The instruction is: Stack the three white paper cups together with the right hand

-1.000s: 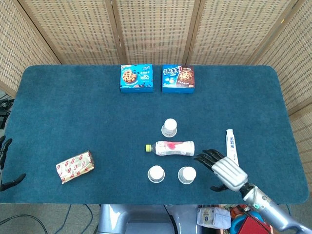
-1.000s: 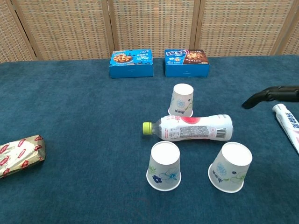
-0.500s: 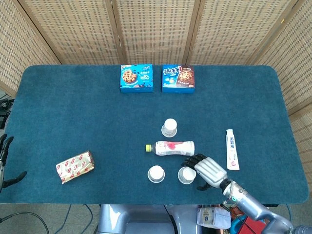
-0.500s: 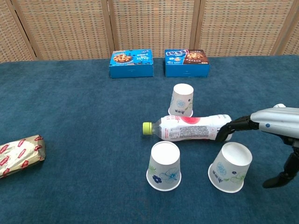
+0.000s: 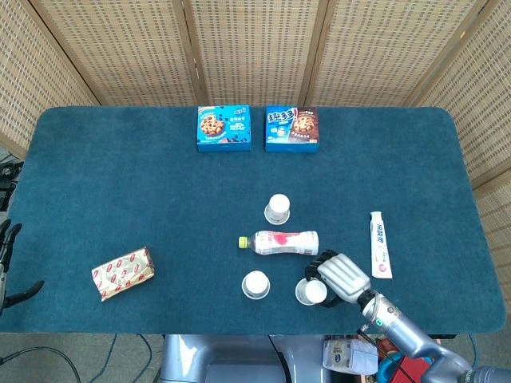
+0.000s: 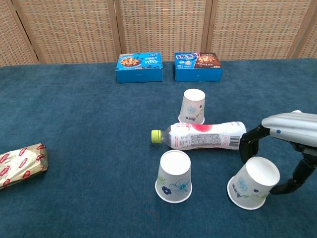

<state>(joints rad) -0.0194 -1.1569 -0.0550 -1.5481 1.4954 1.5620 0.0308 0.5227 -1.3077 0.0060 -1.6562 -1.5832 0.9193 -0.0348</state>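
Observation:
Three white paper cups with blue flower prints stand upside down around a lying bottle. My right hand (image 5: 343,278) (image 6: 290,126) grips the front right cup (image 5: 311,292) (image 6: 255,183), fingers on its far side and thumb on its right; the cup leans to the right. The front left cup (image 5: 256,284) (image 6: 174,176) stands level a short way to its left. Beyond the bottle stands the far cup (image 5: 278,208) (image 6: 192,106). My left hand (image 5: 5,247) shows only at the table's left edge, fingers apart and holding nothing.
A plastic bottle (image 5: 279,242) (image 6: 200,135) with a green cap lies on its side between the cups, just behind the held one. A toothpaste tube (image 5: 378,244) lies to the right. Two cookie boxes (image 5: 223,128) (image 5: 292,129) sit at the back, a foil packet (image 5: 122,272) at front left.
My right hand swept in from the right, closed around the front right cup and tipped it, shifting it slightly right and nearer the front edge. The other cups and the bottle stayed put.

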